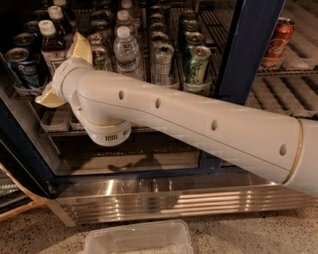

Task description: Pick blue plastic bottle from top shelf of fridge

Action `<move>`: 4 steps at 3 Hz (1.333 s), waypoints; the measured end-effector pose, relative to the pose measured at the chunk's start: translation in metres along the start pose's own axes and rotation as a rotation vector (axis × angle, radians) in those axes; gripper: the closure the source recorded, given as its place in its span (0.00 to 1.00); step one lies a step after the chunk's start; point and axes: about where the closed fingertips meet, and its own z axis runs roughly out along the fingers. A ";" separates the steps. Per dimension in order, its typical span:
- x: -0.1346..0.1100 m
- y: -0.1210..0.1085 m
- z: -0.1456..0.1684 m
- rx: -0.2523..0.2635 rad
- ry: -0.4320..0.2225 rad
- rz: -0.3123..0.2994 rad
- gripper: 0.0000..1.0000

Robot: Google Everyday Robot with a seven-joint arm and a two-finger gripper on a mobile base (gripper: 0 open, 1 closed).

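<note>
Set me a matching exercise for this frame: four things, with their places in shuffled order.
1 blue plastic bottle
2 red soda can
3 gripper
4 clear plastic tub

A on the floor below the fridge
B right of the dark blue door post
C top shelf, beside the blue soda can
D open, just right of the bottle

Pairs: 1-C, 2-B, 3-D, 4-A

Nothing is legible, not even white script on the red can (pixel 277 42); the jaws sit far left.

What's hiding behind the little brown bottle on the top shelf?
Another white-capped bottle stands behind the brown bottle. The gripper, open beside it, covers its bottom; farther back is out of view.
</note>
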 end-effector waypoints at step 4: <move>-0.016 0.006 0.050 -0.026 -0.095 -0.018 0.00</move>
